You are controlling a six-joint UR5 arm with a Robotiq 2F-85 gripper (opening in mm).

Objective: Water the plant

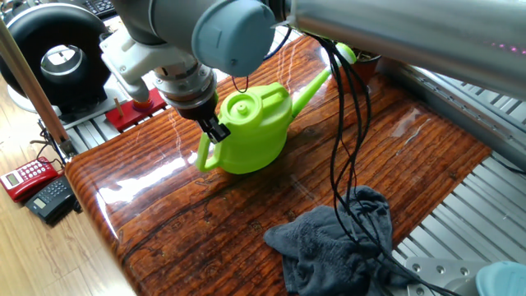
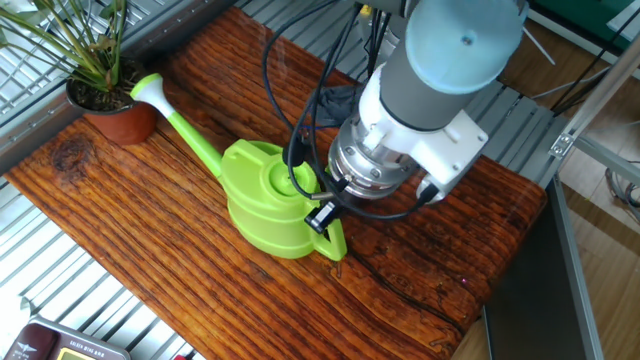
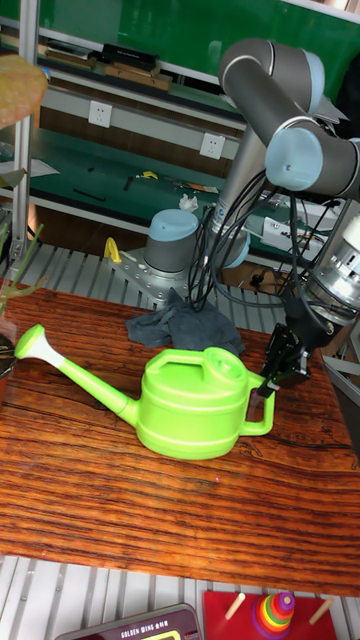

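Note:
The green watering can stands about level on the wooden table, its long spout pointing at the plant. My gripper is shut on the can's rear handle. The plant has thin green leaves in a brown pot at the table's far corner. The spout's rose is right beside the pot rim. In the tall fixed view only a few leaves of the plant show at the left edge.
A dark grey cloth lies behind the can, under hanging black cables. A coloured stacking toy and a red phone sit off the table edge. Metal rails border the table.

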